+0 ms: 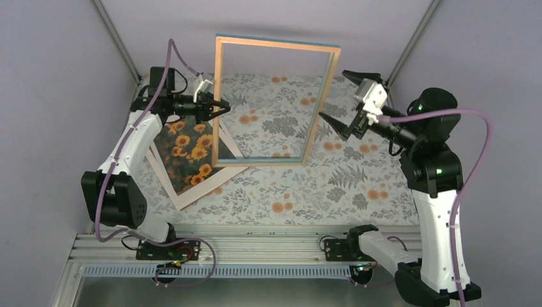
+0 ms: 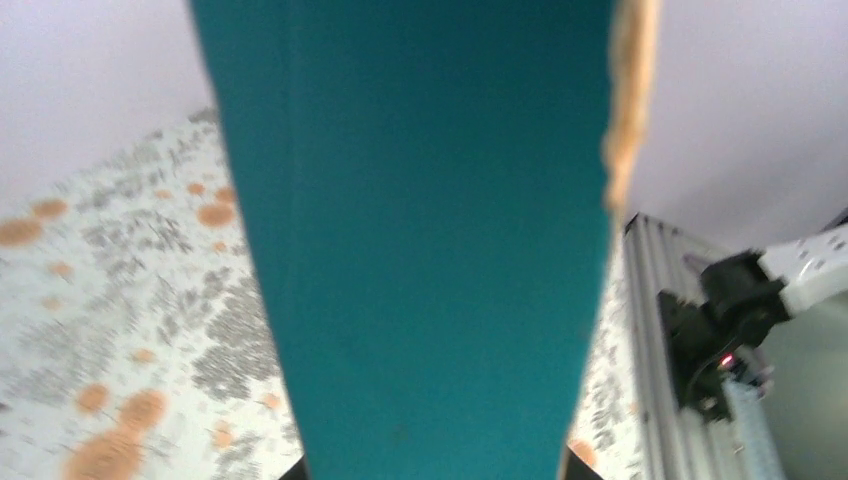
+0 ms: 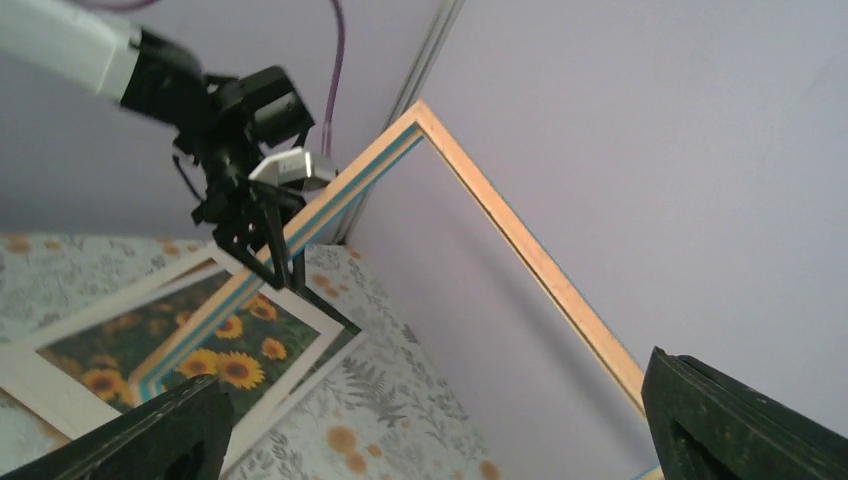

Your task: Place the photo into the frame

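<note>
The frame [image 1: 278,43] is held roughly upright in the air over the middle of the table, pale wood side towards the arms, teal edge showing. My left gripper [image 1: 220,107] is shut on its left rail at mid height; that rail's teal face [image 2: 420,250] fills the left wrist view. My right gripper [image 1: 333,96] stands open just right of the frame's right rail [image 3: 510,235], touching nothing. The photo [image 1: 188,150], sunflowers on dark green, lies flat at the left, partly behind the frame, and shows in the right wrist view too [image 3: 150,345].
A white border sheet [image 1: 192,195] lies around the photo, one corner under the frame's lower rail. A floral cloth [image 1: 332,185] covers the table. Grey enclosure walls [image 1: 57,77] stand close on both sides and behind. An aluminium rail [image 1: 255,252] carries the arm bases.
</note>
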`<action>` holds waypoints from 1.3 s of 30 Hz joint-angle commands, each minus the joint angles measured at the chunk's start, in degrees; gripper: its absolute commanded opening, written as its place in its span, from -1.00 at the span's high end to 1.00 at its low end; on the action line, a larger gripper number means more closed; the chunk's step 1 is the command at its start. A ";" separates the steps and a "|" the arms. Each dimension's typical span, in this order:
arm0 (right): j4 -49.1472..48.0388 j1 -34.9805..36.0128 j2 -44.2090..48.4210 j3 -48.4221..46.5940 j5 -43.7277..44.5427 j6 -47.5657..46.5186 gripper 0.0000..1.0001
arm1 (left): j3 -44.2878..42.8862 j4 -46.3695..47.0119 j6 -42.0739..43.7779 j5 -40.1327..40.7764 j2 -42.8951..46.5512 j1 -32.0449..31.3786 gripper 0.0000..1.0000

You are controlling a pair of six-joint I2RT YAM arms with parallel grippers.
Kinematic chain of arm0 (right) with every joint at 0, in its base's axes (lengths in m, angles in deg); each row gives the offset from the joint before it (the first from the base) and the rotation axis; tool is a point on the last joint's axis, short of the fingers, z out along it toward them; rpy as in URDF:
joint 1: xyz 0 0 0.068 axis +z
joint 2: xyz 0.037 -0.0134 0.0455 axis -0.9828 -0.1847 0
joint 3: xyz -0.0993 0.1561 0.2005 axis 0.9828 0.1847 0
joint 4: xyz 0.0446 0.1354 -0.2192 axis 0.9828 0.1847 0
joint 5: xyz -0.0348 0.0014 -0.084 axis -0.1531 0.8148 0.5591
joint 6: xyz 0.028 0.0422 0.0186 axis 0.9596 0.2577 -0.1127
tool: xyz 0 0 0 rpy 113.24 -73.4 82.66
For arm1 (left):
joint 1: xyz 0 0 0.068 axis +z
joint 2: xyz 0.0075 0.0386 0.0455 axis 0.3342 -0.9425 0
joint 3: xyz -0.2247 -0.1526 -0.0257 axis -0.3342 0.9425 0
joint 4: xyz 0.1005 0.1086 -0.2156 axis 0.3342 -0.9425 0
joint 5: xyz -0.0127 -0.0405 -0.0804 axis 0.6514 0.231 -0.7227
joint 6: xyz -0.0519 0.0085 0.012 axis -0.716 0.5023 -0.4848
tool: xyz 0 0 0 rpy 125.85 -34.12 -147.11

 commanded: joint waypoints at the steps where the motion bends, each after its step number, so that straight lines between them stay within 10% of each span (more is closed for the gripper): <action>1: 1.80 0.26 -5.21 -2.53 -0.70 13.92 -1.00 | 7.78 25.37 -32.24 -4.43 3.60 -0.47 0.95; 17: 19.40 -23.20 -22.19 15.31 -19.82 14.90 -0.67 | 7.70 22.34 -40.92 8.94 -15.36 -9.83 0.95; 32: 9.36 -35.04 -45.15 26.54 -9.76 17.87 -0.38 | 3.88 24.26 -43.90 19.87 -33.23 -12.78 0.94; 39: 3.09 -34.23 -50.43 30.60 -6.23 21.66 -0.34 | 3.39 20.17 -41.73 29.62 -35.57 -12.81 0.55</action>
